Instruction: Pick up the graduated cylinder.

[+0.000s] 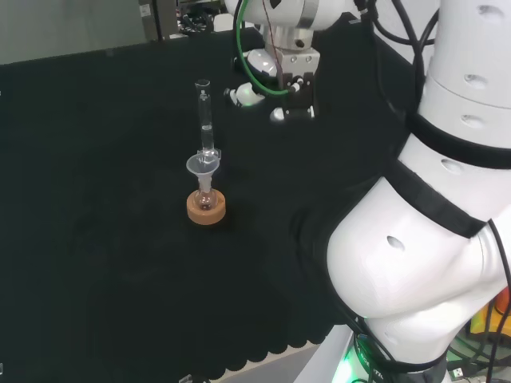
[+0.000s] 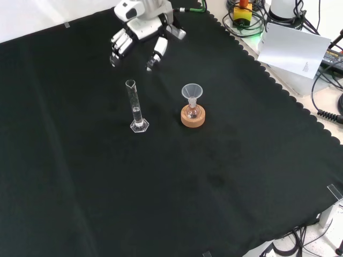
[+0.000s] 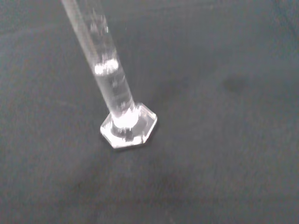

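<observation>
While hand [image 2: 140,32] hovers, graduated cylinder [image 2: 137,108] upright on black cloth [image 2: 80,176], seemingly untouched.

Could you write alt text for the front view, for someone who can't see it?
A clear graduated cylinder stands upright on a black cloth, with the robot's black and white hand open beyond it, not touching it. To the cylinder's right, apart from it, a small flask with a funnel in its neck sits on a cork ring.

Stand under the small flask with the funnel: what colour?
Tan cork ring stand, clearest in the front view.
</observation>
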`<state>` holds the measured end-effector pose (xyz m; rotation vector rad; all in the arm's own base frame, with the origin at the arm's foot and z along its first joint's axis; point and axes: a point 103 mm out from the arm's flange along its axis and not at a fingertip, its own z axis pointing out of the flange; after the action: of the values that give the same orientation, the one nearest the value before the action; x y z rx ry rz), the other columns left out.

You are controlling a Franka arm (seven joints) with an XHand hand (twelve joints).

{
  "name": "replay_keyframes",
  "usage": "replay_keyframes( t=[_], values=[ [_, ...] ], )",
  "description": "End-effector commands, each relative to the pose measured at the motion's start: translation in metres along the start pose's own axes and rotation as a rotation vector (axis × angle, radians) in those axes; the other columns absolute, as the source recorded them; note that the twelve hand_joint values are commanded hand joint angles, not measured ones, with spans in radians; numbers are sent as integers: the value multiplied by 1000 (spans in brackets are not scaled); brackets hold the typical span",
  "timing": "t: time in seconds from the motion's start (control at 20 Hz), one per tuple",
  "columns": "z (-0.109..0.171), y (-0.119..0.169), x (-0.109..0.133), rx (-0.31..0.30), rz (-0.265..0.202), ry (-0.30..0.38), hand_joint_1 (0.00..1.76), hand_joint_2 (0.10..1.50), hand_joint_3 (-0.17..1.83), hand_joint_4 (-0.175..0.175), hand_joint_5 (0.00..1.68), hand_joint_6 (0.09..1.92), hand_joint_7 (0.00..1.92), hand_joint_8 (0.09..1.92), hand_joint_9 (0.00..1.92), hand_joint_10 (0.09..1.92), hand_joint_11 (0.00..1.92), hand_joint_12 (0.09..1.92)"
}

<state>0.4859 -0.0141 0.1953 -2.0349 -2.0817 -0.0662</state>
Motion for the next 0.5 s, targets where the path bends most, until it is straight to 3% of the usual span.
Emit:
replay_keyframes(
  t=[0.05, 0.3, 0.5],
  values=[
    [25, 8, -3, 5, -18, 93, 687, 894, 372, -60, 457, 87, 246, 667, 458, 633, 235, 1349],
    [39, 11, -3, -15, -30, 201, 788, 784, 427, -60, 460, 87, 262, 669, 511, 614, 278, 1337],
    [54, 18, 1, -12, -67, 263, 851, 724, 482, -62, 485, 87, 325, 677, 568, 606, 311, 1337]
  ],
)
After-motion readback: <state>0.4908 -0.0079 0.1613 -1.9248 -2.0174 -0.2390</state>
